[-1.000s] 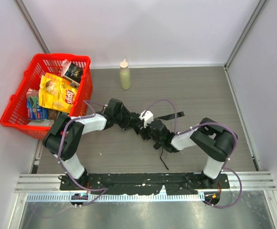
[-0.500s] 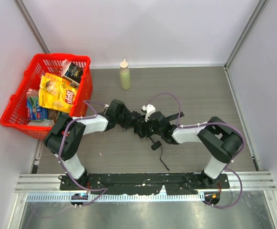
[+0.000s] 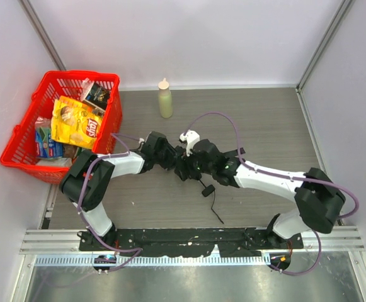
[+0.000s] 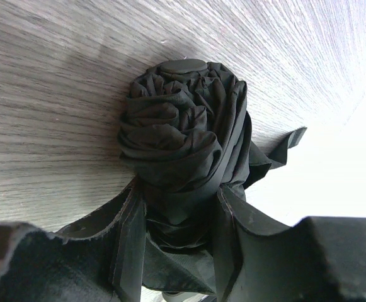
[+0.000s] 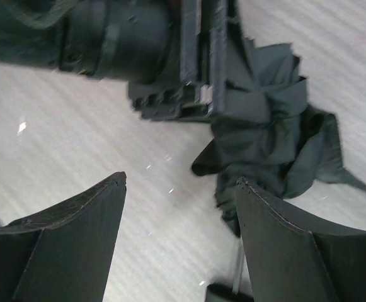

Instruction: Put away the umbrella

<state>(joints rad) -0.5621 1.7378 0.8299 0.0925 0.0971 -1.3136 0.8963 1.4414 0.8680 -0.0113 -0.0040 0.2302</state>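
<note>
The umbrella (image 3: 198,170) is a crumpled black fabric bundle lying on the grey table between the two arms. Its small handle and strap (image 3: 209,192) trail toward the front. In the left wrist view the bunched canopy (image 4: 183,138) sits between my left fingers (image 4: 132,239), which are shut on it. My left gripper (image 3: 181,167) holds it from the left. My right gripper (image 5: 179,189) is open and empty well above the table beside the fabric (image 5: 271,132), with the shaft (image 5: 238,270) showing low down. In the top view it (image 3: 195,165) hovers over the bundle.
A red basket (image 3: 110,78) with snack packets stands at the far left. A pale squeeze bottle (image 3: 164,99) stands at the back centre. White walls enclose the table on three sides.
My right arm has lifted its gripper higher over the umbrella, and the handle and strap now lie uncovered. My left gripper has held its place on the fabric.
</note>
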